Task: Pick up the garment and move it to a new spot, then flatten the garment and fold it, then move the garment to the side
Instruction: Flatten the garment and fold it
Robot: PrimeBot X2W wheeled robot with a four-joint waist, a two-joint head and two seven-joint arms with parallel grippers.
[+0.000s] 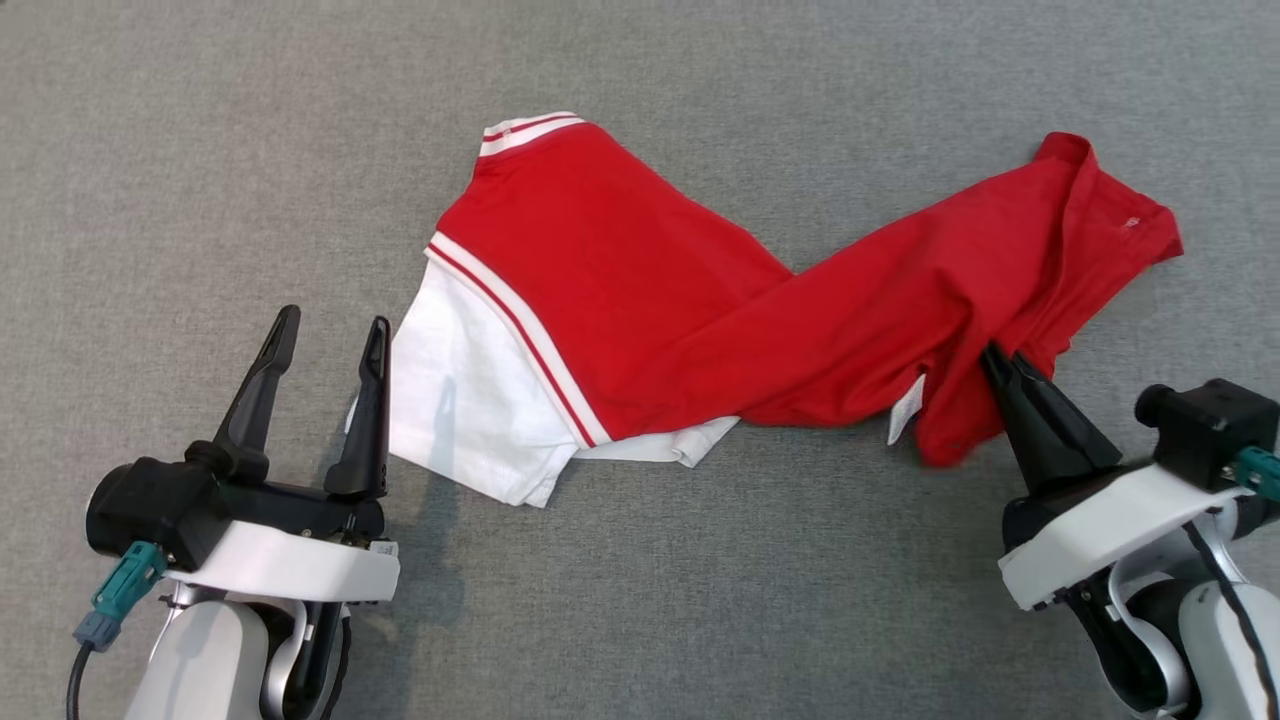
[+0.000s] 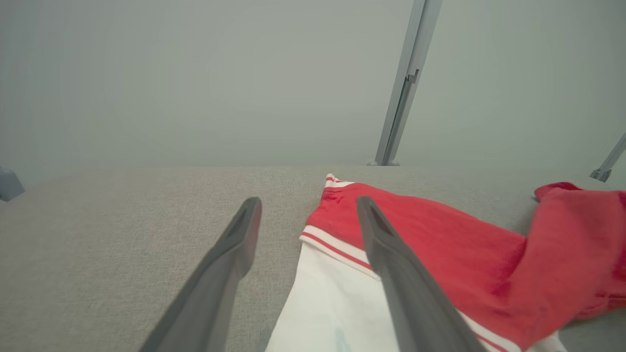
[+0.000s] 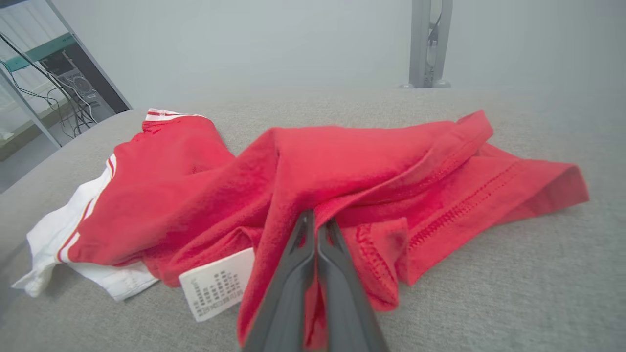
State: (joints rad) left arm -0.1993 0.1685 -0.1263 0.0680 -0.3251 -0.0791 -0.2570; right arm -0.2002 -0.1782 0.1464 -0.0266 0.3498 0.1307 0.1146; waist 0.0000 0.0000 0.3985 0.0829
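Note:
A red and white garment lies crumpled and twisted across the grey cloth surface; its white part is at the left, the red part stretches to the right. My right gripper is shut on a red fold near the garment's lower right, fingertips pinching the cloth, which is lifted a little there. My left gripper stands open just left of the white part; its right finger hovers over the white edge, nothing between the fingers.
A white care label hangs from the red cloth near my right fingers. Grey metal posts stand beyond the surface's far edge. A rack with cables is off to the left of the right wrist view.

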